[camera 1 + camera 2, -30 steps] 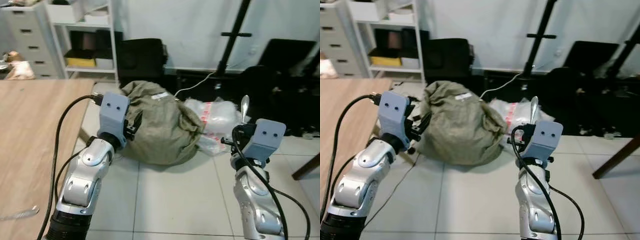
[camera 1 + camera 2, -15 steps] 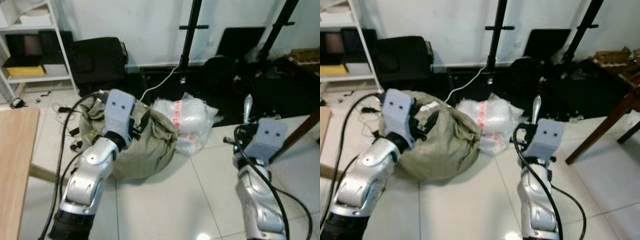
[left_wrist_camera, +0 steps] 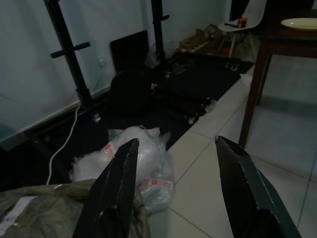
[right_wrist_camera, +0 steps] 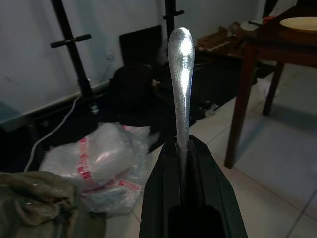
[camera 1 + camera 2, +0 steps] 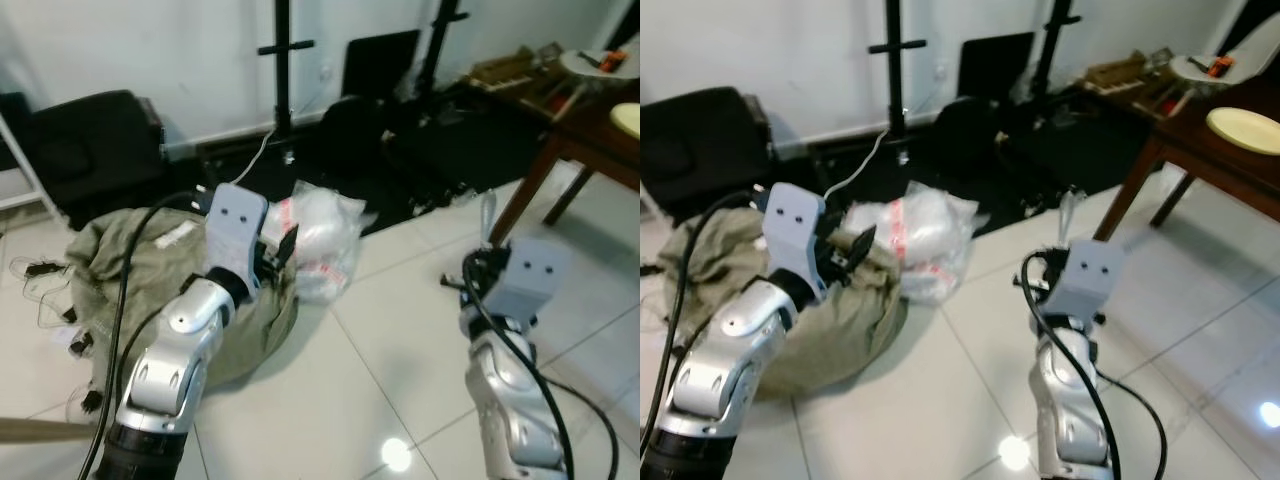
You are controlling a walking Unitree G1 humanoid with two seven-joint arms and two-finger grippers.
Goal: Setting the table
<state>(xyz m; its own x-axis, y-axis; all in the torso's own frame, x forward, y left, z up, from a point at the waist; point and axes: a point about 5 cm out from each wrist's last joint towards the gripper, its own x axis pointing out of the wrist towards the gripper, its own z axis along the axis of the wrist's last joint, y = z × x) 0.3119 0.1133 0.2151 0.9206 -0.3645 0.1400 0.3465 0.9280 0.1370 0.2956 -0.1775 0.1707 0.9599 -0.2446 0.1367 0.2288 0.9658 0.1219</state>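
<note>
A silver utensil handle [image 4: 180, 74] stands upright in my right gripper [image 4: 181, 144], which is shut on it; its working end is hidden between the fingers. The same utensil [image 5: 487, 215] pokes up above the right wrist in the eye views. My left gripper [image 3: 177, 141] is open and empty, held out over the floor in front of a clear plastic bag. At the far right stands a dark wooden table [image 5: 1170, 140] with a pale yellow plate [image 5: 1245, 128] on it. The plate [image 3: 299, 23] is well beyond both grippers.
An olive cloth sack [image 5: 120, 270] and a clear plastic bag [image 5: 320, 235] lie on the white tile floor to my left. Black stands, dark cases and cables line the wall. A white chair [image 5: 1200, 65] sits behind the dark table. Open tiles [image 5: 400, 340] lead toward it.
The view has swung to the right: the light wooden table and shelves slid out on the left, the dark table with the plate came in on the right. Both grippers keep their hold and pose.
</note>
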